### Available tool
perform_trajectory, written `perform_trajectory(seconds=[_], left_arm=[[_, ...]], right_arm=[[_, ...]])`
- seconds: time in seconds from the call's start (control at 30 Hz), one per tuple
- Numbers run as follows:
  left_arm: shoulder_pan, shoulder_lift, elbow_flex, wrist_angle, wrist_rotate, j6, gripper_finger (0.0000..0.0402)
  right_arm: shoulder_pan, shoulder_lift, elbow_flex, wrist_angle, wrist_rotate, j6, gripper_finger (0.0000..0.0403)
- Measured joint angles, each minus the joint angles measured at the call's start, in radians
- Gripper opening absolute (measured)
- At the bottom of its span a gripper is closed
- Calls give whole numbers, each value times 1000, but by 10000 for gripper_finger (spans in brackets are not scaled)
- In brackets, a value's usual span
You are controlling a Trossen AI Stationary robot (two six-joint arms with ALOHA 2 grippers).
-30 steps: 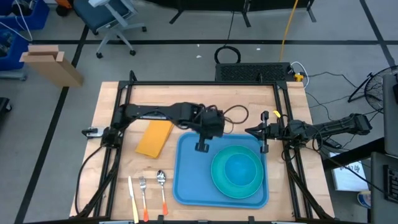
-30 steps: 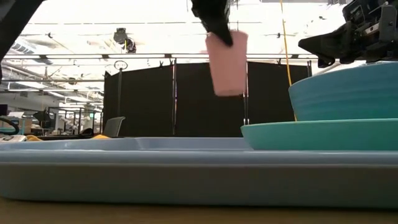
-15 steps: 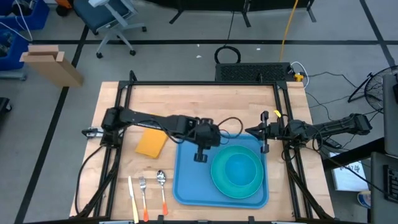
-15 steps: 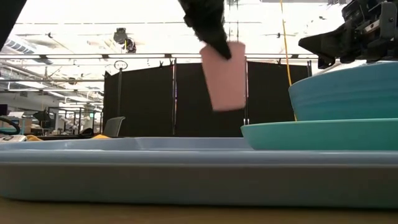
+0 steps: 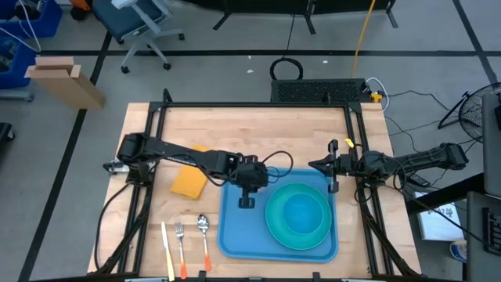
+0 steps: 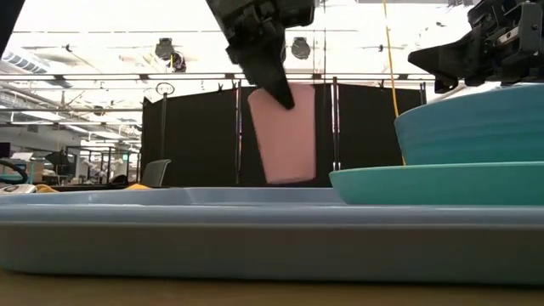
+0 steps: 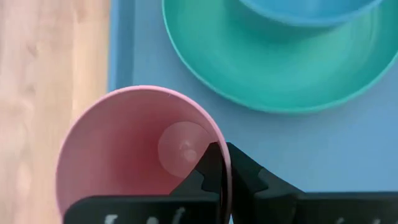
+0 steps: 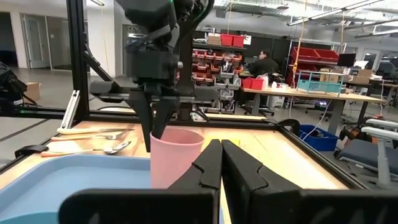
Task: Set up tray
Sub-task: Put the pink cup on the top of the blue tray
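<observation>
The pink cup [image 6: 285, 136] hangs upright from my left gripper [image 7: 222, 168] over the left part of the light-blue tray [image 5: 235, 235], next to the turquoise plate [image 5: 275, 227] that carries a blue bowl [image 5: 301, 213]. In the low view the cup's base is down near the tray's rim [image 6: 170, 197]; whether it rests on the tray floor I cannot tell. From above, the left gripper [image 5: 246, 197] hides the cup. My right gripper [image 8: 221, 162] is shut and idle above the tray's far right corner [image 5: 315, 165]. My left gripper pinches the pink cup's rim [image 7: 211, 124] on one side, one finger inside the cup and one outside. The fingers [image 6: 272, 81] come from above, pointing down. The cup hangs upright below them, its open mouth up.
A yellow cloth [image 5: 190, 182] lies on the wood left of the tray. A knife [image 5: 165, 243], a fork [image 5: 180, 241] and a spoon [image 5: 203, 229] lie by the near edge, left of the tray. Black frame rails [image 5: 250, 106] border the table.
My left gripper has carried the pink cup from the tray's far left corner toward the near edge and down. The cup stayed upright and now sits much lower, close to the tray. The right arm kept still.
</observation>
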Motion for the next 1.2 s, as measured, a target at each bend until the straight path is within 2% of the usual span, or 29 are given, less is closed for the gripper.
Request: perform_trajectory(seconds=[0.33, 0.53, 0.8, 1.2], left_arm=[[-6, 63, 0, 6, -19, -115, 3], [-7, 73, 2, 13, -22, -106, 3], [-10, 86, 82, -58, -4, -60, 3], [-20, 151, 90, -56, -29, -27, 2]], right_arm=[[0, 0, 0, 3, 0, -8, 0], [0, 0, 0, 1, 1, -9, 0], [0, 0, 0, 6, 1, -19, 0], [0, 0, 0, -4, 2, -21, 0]])
